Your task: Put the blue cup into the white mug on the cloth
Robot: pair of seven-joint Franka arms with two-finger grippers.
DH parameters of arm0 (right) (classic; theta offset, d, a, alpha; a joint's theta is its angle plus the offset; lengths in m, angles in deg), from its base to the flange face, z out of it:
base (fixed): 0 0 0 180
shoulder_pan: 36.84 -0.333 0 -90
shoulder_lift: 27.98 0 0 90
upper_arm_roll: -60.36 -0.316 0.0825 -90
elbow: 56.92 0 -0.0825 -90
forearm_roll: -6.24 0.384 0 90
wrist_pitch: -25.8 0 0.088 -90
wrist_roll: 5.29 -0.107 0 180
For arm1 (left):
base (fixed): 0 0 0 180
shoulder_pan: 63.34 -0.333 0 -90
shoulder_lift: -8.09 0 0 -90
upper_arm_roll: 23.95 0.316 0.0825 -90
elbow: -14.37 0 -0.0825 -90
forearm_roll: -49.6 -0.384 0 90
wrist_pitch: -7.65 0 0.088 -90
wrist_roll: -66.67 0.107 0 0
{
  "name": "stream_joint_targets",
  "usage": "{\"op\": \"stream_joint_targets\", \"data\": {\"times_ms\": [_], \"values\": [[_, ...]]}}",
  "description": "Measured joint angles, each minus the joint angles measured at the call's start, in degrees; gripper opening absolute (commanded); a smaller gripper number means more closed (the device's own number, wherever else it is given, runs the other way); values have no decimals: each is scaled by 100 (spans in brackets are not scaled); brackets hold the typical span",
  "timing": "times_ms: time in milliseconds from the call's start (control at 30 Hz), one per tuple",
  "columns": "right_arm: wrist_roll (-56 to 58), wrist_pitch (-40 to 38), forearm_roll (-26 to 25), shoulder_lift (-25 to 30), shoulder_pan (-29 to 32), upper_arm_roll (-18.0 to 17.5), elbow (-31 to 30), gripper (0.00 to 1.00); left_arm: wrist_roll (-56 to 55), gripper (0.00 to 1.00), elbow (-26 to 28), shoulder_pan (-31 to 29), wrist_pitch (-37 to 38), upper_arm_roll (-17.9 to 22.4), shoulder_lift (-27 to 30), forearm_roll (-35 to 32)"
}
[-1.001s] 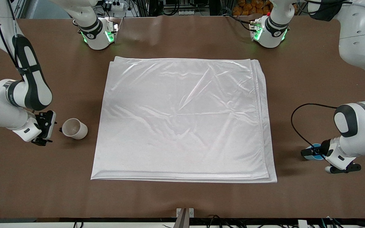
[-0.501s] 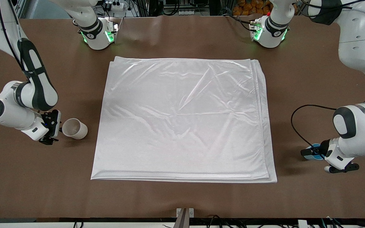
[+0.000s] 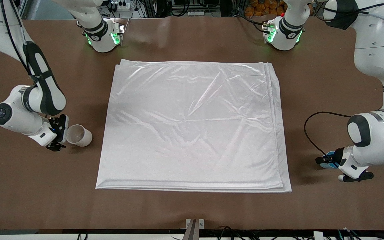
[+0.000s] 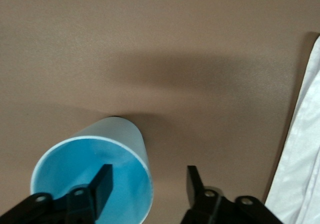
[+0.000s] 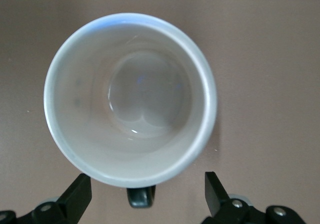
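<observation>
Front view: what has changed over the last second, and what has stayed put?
The right hand closed in on the white mug and now sits open at its handle side. The left hand edged slightly over the blue cup, one finger inside its rim. Mug, cup and cloth did not move.

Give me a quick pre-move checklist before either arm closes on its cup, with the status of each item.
1. Left gripper open: ok.
2. One left finger inside the blue cup, one outside, straddling its wall: ok.
3. Right gripper open at the white mug, handle between its fingers: ok.
4. White mug upright, nothing inside: ok.
5. White mug on the cloth: not ok, it stands on the table beside the cloth, toward the right arm's end.
6. Blue cup standing upright: cannot tell.
</observation>
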Motion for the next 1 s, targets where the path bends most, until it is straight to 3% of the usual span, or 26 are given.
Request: {"op": "stream_joint_targets", "data": {"times_ms": [234, 334, 467, 1001], "values": [[87, 30, 0, 0, 2, 2, -52, 44, 7, 19, 0, 0, -20, 0, -41, 70], [114, 39, 0, 0, 7, 7, -52, 25, 7, 0, 0, 0, -22, 0, -42, 73], [137, 46, 0, 2, 10, 8, -52, 3, 8, 0, -8, 0, -31, 0, -41, 73], [175, 23, 1, 113, 10, 4, -35, 0, 9, 0, -50, 34, -26, -6, -9, 73]]}}
